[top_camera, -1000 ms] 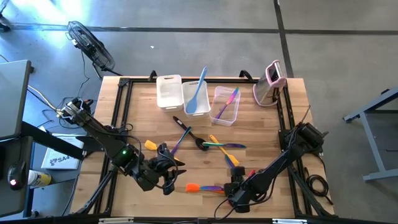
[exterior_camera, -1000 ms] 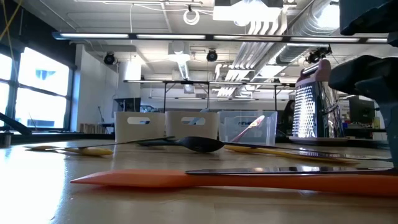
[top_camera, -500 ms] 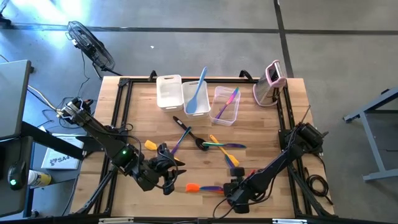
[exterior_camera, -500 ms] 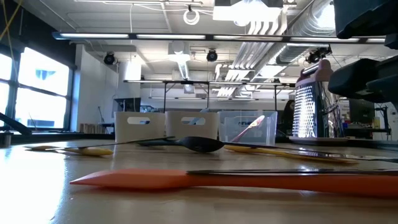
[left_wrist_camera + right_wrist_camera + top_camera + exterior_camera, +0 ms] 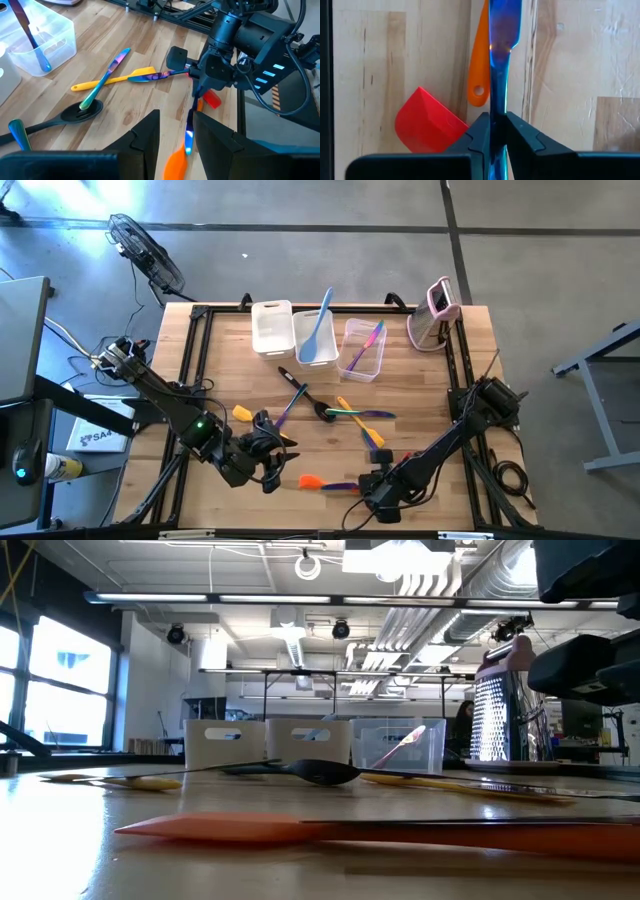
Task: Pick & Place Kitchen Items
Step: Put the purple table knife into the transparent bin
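From above, the pale wood-plank surface [image 5: 230, 370] carries three rectangular plastic tubs along its far edge. The middle tub [image 5: 315, 340] holds a light blue spoon [image 5: 320, 330] leaning out over its rim, and the clear tub [image 5: 362, 350] beside it holds a slim iridescent utensil. Nearer than the middle tub lie a black ladle [image 5: 310, 398] and a yellow spatula [image 5: 350, 413], crossed by thin rainbow-finished handles. Nearest of all, well apart from the middle tub, lies the orange spatula [image 5: 312, 481] with a glossy blue-purple knife along it. The right claw [image 5: 368, 487] sits at that knife's end. The left claw [image 5: 262, 452] waits just beside the spatula's orange blade.

At surface height, the orange spatula [image 5: 300, 830] stretches flat across the foreground, its blade smooth and matte with a tapered tip. Behind it stand the tubs, and beside them a perforated metal grater [image 5: 495, 720] with a pink top.

From the left wrist, the left claw [image 5: 175, 137] stands released, its dark angular fingers [image 5: 147, 135] parted with nothing between them. Beyond them the right claw [image 5: 197, 92] is down over the mirror-bright handle of the knife along the orange spatula [image 5: 176, 162].

From the right wrist, the right claw [image 5: 493, 137] is clenched on the thin, flat metallic handle [image 5: 499, 75], its two fingers [image 5: 479, 134] pressing each side. Beside the handle lie a red wedge-shaped spatula head [image 5: 427, 122] and an orange handle end [image 5: 479, 75] with a hanging hole.
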`<state>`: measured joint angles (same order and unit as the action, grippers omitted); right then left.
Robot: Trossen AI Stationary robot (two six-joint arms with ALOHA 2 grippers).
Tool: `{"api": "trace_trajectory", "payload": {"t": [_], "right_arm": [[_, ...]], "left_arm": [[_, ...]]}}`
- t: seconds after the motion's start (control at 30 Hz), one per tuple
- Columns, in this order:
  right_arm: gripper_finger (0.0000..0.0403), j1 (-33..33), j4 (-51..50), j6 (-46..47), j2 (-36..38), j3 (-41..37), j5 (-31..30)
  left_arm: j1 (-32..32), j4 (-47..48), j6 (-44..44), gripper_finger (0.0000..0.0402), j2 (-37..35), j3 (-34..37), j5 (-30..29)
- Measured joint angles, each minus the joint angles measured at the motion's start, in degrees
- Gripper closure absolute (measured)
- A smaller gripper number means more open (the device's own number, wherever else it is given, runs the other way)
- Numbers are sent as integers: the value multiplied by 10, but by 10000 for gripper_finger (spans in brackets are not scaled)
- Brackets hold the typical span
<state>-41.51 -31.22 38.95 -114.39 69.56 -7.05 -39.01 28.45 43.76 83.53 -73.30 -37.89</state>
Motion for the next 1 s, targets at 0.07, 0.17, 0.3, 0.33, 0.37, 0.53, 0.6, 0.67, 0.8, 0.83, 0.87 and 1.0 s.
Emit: {"api": "trace_trajectory", "payload": {"t": [0.07, 0.17, 0.3, 0.33, 0.37, 0.53, 0.6, 0.67, 0.8, 0.83, 0.87, 1.0], "right_arm": [[374, 0, 0, 1, 0, 0, 0], [374, 0, 0, 0, 0, 0, 4], [374, 0, 0, 2, 0, 0, 4], [374, 0, 0, 2, 0, 0, 5], [374, 0, 0, 2, 0, 0, 5], [374, -1, -2, 3, 16, 0, 1], [374, -1, -3, 3, 25, -1, 0], [374, -1, -8, 5, 33, -3, -1], [374, -2, -17, 13, 41, -3, 3], [374, -2, -20, 17, 41, -2, 4], [374, -3, -22, 18, 41, -2, 4], [374, -5, -6, 18, 41, -2, 0]], "left_arm": [[0, 0, 0, 286, 0, 0, 0], [0, 0, 0, 286, 0, 0, 0], [0, 0, 0, 286, 0, 0, 0], [0, 0, 0, 286, 0, 0, 0], [0, 0, 0, 286, 0, 0, 0], [0, 0, 0, 286, 0, 0, 0], [0, 0, 0, 286, 0, 0, 0], [0, 0, 0, 286, 0, 0, 0], [0, 0, 0, 286, 0, 0, 0], [0, 0, 0, 286, 0, 0, 0], [0, 0, 0, 286, 0, 0, 0], [0, 0, 0, 286, 0, 0, 0]]}}
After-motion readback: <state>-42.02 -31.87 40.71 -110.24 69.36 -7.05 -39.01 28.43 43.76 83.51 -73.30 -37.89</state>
